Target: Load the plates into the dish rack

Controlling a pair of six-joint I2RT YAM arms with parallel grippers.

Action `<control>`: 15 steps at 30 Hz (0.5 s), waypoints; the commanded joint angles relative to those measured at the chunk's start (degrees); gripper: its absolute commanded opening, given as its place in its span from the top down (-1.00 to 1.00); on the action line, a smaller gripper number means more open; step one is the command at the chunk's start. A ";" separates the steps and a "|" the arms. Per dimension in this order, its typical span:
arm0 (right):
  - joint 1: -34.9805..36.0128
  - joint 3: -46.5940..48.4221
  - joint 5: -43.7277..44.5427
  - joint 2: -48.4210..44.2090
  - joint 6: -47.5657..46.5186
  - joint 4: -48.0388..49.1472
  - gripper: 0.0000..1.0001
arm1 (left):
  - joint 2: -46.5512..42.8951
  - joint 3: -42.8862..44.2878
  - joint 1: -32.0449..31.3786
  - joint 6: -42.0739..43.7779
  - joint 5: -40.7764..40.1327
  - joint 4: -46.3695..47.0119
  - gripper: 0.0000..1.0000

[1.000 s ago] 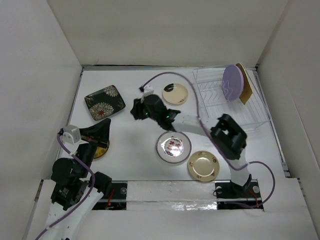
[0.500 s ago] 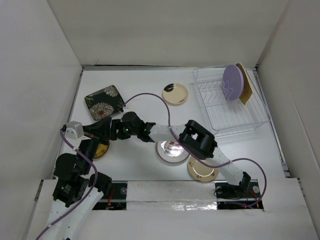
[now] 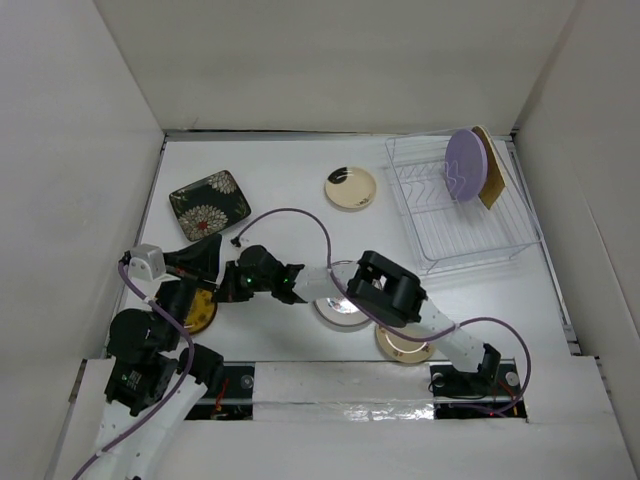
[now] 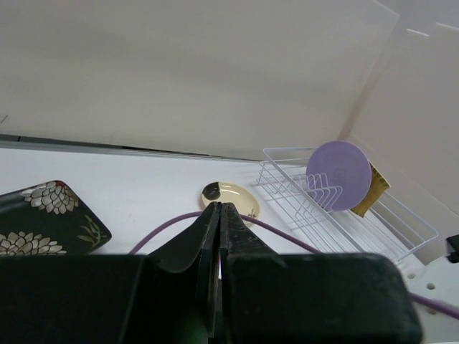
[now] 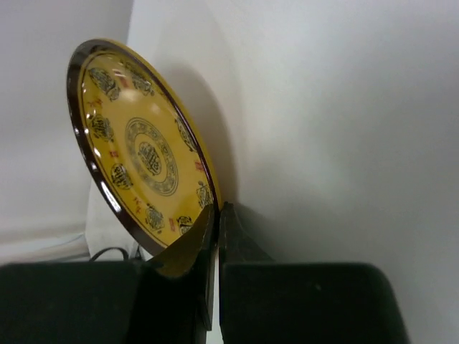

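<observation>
Right hand [image 5: 217, 209] swung left, shut on yellow plate [image 5: 136, 154]

Right arm [image 3: 310, 283] covers half the red-patterned plate [image 3: 335, 312]; yellow plate [image 3: 202, 308] mostly hidden

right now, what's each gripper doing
Left gripper: shut, nothing seen between its fingers.
Right gripper: shut on the rim of the yellow plate.
</observation>
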 commanded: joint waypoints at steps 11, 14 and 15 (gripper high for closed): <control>-14.81 -37.09 16.40 -47.04 -10.98 8.67 1.00 | -2.88 0.68 0.16 0.16 2.64 2.39 0.90; -22.08 -41.39 28.17 -58.74 -20.47 -1.34 1.00 | -1.40 0.59 0.16 0.07 7.45 2.65 0.72; -23.95 -42.02 35.08 -61.14 -23.10 -3.28 1.00 | -0.61 0.68 0.16 0.07 8.96 2.65 0.66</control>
